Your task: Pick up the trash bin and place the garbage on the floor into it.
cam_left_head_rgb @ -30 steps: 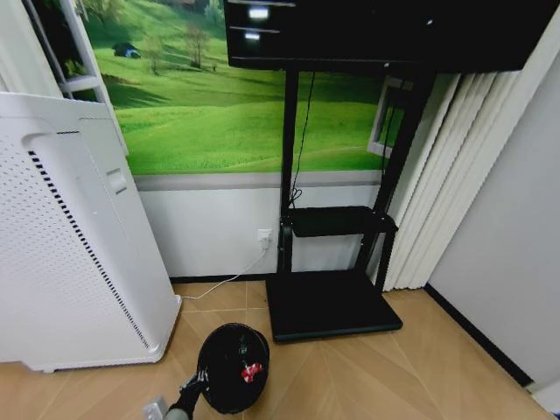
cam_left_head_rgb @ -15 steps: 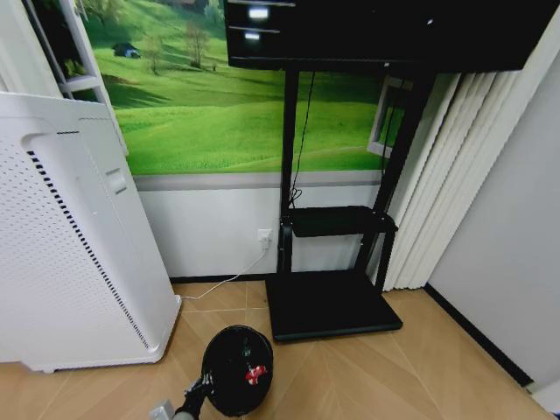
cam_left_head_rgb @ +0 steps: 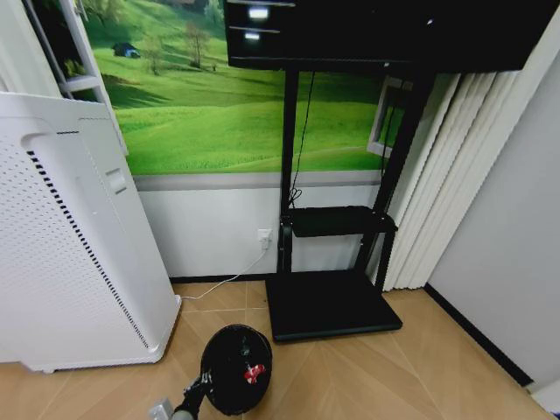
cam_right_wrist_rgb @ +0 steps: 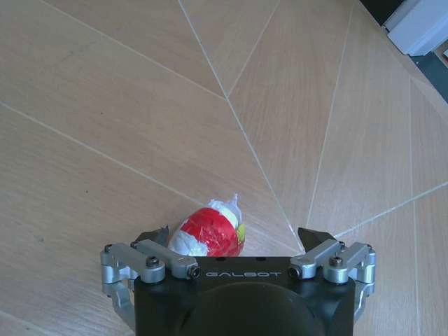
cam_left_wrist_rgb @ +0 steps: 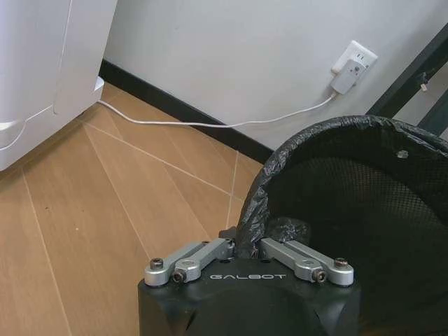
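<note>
The left tool is clenched on the rim of the trash bin, fingers pinching the black liner where it folds over the mesh. From the head view the bin sits low in front of the robot, between the white appliance and the black stand base, and it has just slid back a touch to the left after nudging the other way a moment ago. So it is being carried and adjusted, not set down. One red-and-white piece already lies inside it.

Over on the other side, the right tool hangs just above the floor with its fingers spread wide, released. A crumpled red-and-white wrapper rests on the parquet right between them, not yet gripped.

My read: the bin is in hand and one item is in, and this wrapper is lined up for pickup. A clean closing on that lumpy wrapper is what matters now.
</note>
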Available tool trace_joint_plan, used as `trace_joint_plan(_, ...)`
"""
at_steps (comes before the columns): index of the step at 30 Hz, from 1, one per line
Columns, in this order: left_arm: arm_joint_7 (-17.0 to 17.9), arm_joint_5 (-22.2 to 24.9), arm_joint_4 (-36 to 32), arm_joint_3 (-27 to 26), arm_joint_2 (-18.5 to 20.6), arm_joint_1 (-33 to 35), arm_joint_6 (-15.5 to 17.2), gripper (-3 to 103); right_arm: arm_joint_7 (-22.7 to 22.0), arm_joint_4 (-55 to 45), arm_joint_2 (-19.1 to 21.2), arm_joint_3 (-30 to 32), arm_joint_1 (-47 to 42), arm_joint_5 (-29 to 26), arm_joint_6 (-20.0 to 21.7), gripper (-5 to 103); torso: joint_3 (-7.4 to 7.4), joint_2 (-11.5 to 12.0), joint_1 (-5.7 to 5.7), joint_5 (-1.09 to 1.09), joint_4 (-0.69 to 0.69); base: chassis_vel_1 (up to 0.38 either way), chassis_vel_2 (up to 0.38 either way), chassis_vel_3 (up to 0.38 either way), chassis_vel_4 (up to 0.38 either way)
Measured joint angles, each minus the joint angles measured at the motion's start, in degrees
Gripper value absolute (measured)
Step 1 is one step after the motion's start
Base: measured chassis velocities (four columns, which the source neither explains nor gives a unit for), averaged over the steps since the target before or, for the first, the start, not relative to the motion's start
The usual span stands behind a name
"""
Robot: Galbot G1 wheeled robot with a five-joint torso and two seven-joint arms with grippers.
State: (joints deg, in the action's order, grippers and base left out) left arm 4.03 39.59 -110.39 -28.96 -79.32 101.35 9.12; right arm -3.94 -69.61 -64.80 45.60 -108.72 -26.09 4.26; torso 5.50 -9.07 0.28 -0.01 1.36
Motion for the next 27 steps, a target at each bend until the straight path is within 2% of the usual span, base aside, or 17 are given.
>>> trace_joint_plan(6, 0.13, 0.0, -0.06, -0.23, 0.23, 0.22, 0.1, 2, -0.23, 1.73, -0.06, -1.7, 1.73, -0.08, 0.06, 101, 0.0, 0.0, 0.0, 0.0, 0.0, 0.0, 0.0, 0.0, 0.0)
trace_joint_plan(8, 0.34, -0.1, -0.06, -0.19, 0.23, 0.26, 0.19, 2, -1.14, 2.55, 0.32, -2.86, 2.59, -0.35, 0.66, 92, 0.0, 0.0, 0.0, 0.01, -0.01, 0.0, 0.0, 0.0, 0.0)
trace_joint_plan(9, 0.34, -0.1, -0.06, -0.19, 0.23, 0.26, 0.19, 2, -1.14, 2.55, 0.32, -2.86, 2.59, -0.35, 0.66, 92, 0.0, 0.0, 0.0, 0.01, -0.01, 0.0, 0.0, 0.0, 0.0)
trace_joint_plan(11, 0.51, -0.18, -0.07, -0.15, 0.11, 0.28, 0.25, 2, -1.62, 3.49, 0.57, -3.49, 3.19, -0.35, 0.96, 82, 0.0, 0.0, 0.0, 0.01, 0.0, 0.0, 0.0, 0.0, 0.0)
trace_joint_plan(14, 0.53, -0.31, 0.03, -0.14, -0.02, 0.15, 0.26, 2, -1.64, 3.8, 0.65, -3.58, 3.24, -0.37, 0.96, 76, 0.0, 0.0, 0.0, -0.01, -0.01, 0.0, 0.0, 0.0, 0.0)
trace_joint_plan(18, 0.65, -0.45, 0.3, -0.14, -0.33, -0.14, 0.26, 2, -1.54, 3.88, 0.55, -3.58, 2.99, -0.37, 0.88, 54, 0.0, 0.0, 0.0, -0.01, 0.0, 0.0, 0.0, 0.0, 0.0)
trace_joint_plan(19, 0.65, -0.45, 0.3, -0.14, -0.33, -0.14, 0.26, 2, -1.54, 3.88, 0.55, -3.58, 2.99, -0.37, 0.88, 54, 0.0, 0.0, 0.0, -0.01, 0.0, 0.0, 0.0, 0.0, 0.0)
trace_joint_plan(21, 0.68, -0.48, 0.43, -0.14, -0.46, -0.16, 0.26, 2, -1.53, 3.65, 0.53, -3.65, 2.76, -0.43, 0.85, 46, 0.0, 0.0, 0.0, 0.0, 0.01, 0.0, 0.0, 0.0, 0.0)
trace_joint_plan(23, 0.68, -0.48, 0.5, -0.14, -0.51, -0.16, 0.25, 2, -1.53, 3.55, 0.56, -3.69, 2.7, -0.53, 0.84, 46, 0.0, 0.0, 0.0, 0.0, 0.0, 0.0, 0.0, 0.0, 0.0)
trace_joint_plan(27, 0.69, -0.56, 0.78, -0.07, -0.74, -0.26, 0.07, 2, -1.54, 2.36, 0.88, -3.75, 2.21, -1.08, 0.83, 38, 0.0, 0.0, 0.0, 0.03, 0.01, 0.0, 0.0, 0.0, 0.0)
